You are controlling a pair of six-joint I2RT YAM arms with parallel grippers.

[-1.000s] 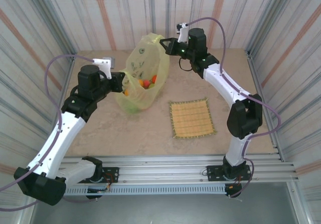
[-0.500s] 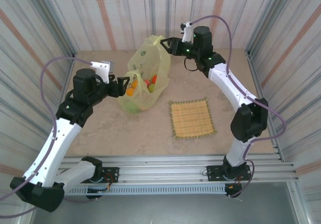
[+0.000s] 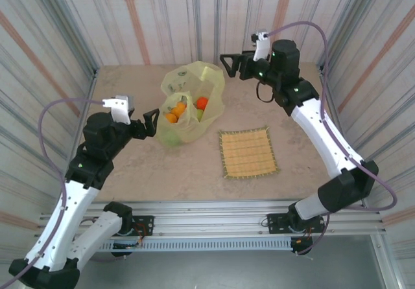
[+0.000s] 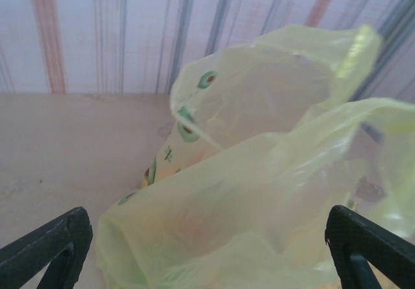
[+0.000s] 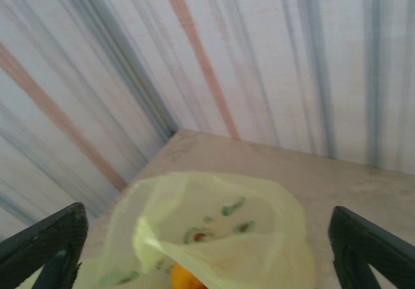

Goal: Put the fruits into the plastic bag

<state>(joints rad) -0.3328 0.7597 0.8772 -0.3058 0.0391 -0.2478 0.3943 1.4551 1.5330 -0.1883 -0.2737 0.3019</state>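
Note:
The yellow-green plastic bag [image 3: 206,81] printed with avocados sits slumped on the table at the back centre, its mouth open. Inside it lie the fruits: oranges [image 3: 175,112], a red one [image 3: 202,102] and green ones low down. My left gripper [image 3: 148,123] is open just left of the bag, apart from it. My right gripper [image 3: 233,65] is open above and to the right of the bag, holding nothing. In the left wrist view the bag [image 4: 259,172] spreads between the wide-set fingers [image 4: 48,247]. In the right wrist view the bag [image 5: 259,205] lies below, with an orange [image 5: 185,279] showing in it.
A square woven straw mat [image 3: 248,151] lies flat to the right of the bag. Striped walls close in the table on three sides. The metal rail with both arm bases [image 3: 214,227] runs along the near edge.
Both grippers have opened and let go of the bag's handles, then drawn back, the left one toward the near left, the right one up and to the right. The bag has sagged lower.

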